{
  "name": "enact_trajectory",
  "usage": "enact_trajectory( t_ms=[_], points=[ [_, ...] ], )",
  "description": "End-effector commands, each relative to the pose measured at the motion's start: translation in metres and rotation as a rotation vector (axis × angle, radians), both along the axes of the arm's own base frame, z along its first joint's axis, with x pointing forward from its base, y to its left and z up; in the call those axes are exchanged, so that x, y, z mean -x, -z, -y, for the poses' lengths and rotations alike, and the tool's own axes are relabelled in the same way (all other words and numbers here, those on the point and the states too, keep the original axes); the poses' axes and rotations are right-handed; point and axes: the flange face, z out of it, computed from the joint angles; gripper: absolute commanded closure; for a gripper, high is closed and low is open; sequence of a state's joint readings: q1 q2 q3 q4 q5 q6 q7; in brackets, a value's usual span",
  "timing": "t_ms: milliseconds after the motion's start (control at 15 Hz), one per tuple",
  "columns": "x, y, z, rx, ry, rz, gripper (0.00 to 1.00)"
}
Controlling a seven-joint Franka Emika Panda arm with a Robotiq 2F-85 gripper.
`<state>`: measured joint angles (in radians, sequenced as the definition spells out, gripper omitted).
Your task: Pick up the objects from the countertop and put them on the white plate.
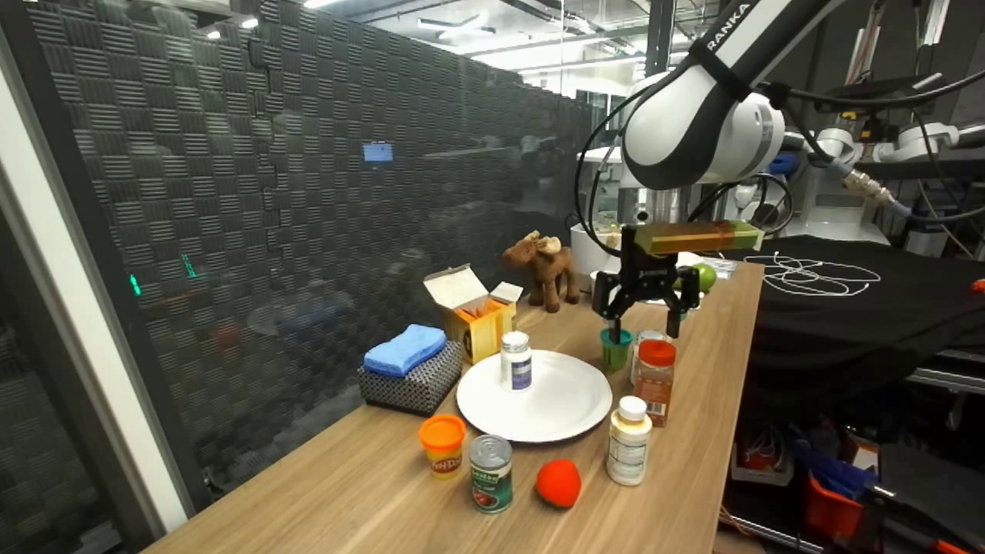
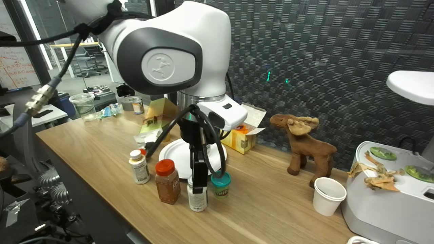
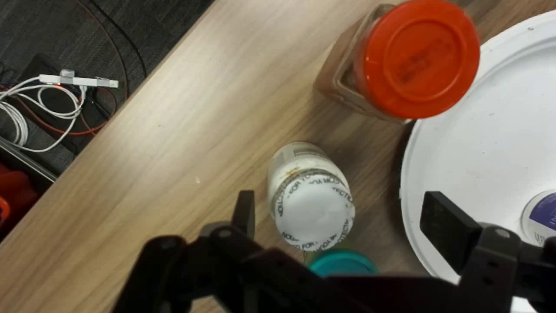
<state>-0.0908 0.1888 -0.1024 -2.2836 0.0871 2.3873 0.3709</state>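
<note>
Judged by what lies on the white plate [image 1: 546, 415], the task is near its start: one purple-labelled bottle [image 1: 516, 368] stands upright there, and seven objects remain on the wooden countertop [image 2: 91, 145]. Toward the long edge [image 1: 735, 385] opposite the dark wall [image 1: 292, 231] stand a white-capped bottle [image 1: 629, 446], a red-lidded jar [image 1: 655, 388] and a sealed white bottle [image 3: 313, 211]; a teal-lidded tub [image 1: 616, 354] is just beside the last, on its wall side. From the plate toward the end edge [image 2: 66, 126], which shows in an exterior view, wait an orange-lidded tub [image 1: 443, 446], a green can [image 1: 491, 475] and an orange ball [image 1: 559, 483]. The gripper [image 1: 645, 331] has its fingers [image 3: 447, 230] spread wide and holds nothing; the wrist view frames the sealed white bottle between them, with a gap on both sides. That bottle looks like the next pick, leaving six after it; whether the fingertips are below its top I cannot tell.
</note>
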Motion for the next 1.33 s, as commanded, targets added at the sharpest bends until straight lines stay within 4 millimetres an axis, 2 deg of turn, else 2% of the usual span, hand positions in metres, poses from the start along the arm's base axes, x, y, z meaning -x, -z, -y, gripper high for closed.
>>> enact_trajectory(
  t_ms=[0, 267, 400, 467, 733, 933, 1133, 1267],
  points=[
    [-0.006, -0.006, 0.003, -0.004, 0.045, -0.003, 0.32],
    [-0.006, -0.006, 0.007, 0.007, 0.071, -0.001, 0.64],
    [-0.005, -0.015, 0.01, 0.016, 0.081, 0.012, 0.79],
    [-0.006, -0.02, 0.011, 0.023, 0.085, 0.021, 0.81],
    [-0.02, -0.064, 0.011, 0.066, 0.051, 0.101, 0.81],
    [-0.038, -0.09, -0.004, 0.063, -0.01, 0.167, 0.81],
    [-0.05, -0.095, -0.024, 0.043, -0.063, 0.191, 0.81],
    [-0.056, -0.091, -0.042, 0.018, -0.106, 0.195, 0.81]
  ],
)
